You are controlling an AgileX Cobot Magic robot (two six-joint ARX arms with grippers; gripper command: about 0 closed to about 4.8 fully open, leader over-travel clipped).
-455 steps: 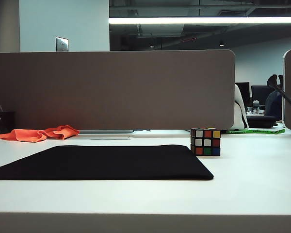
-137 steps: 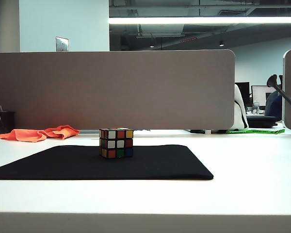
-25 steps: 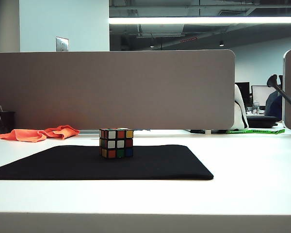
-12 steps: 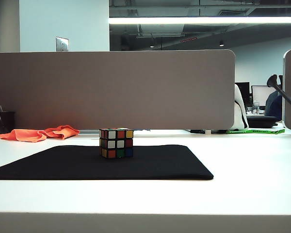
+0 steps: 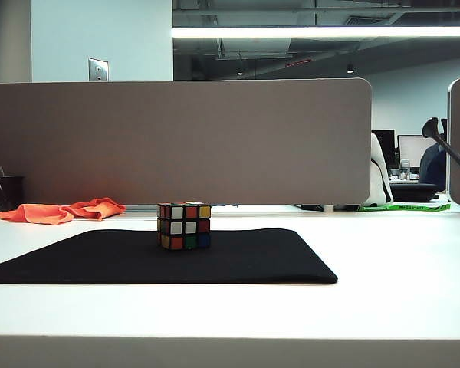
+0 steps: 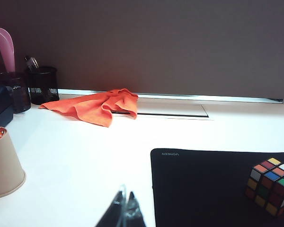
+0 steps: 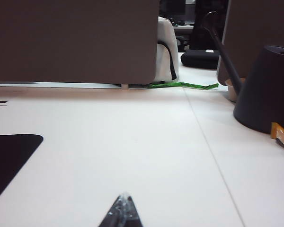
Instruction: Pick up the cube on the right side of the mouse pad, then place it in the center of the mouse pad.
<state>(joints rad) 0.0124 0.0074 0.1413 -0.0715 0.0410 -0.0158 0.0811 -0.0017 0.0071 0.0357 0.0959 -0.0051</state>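
Note:
The cube (image 5: 184, 225), a small puzzle cube with coloured stickers in a black frame, stands upright near the middle of the black mouse pad (image 5: 100, 261). The left wrist view also shows the cube (image 6: 270, 185) on the mouse pad (image 6: 203, 189). My left gripper (image 6: 125, 197) is shut with nothing in it, well above the white table beside the pad's edge, apart from the cube. My right gripper (image 7: 124, 198) is shut and empty over bare table, with a corner of the mouse pad (image 7: 9, 156) off to one side. Neither gripper shows in the exterior view.
An orange cloth (image 5: 61, 210) lies by the grey partition (image 5: 176, 142). Beside the left gripper are a paper cup (image 6: 4, 165) and black mesh pen holders (image 6: 42, 84). A dark lamp base (image 7: 267, 90) and a green strip (image 7: 182, 85) lie beyond the right gripper.
Long before now the cube stood on the table right of the mouse pad; now it stands on the pad's middle. Over the last second nothing has moved.

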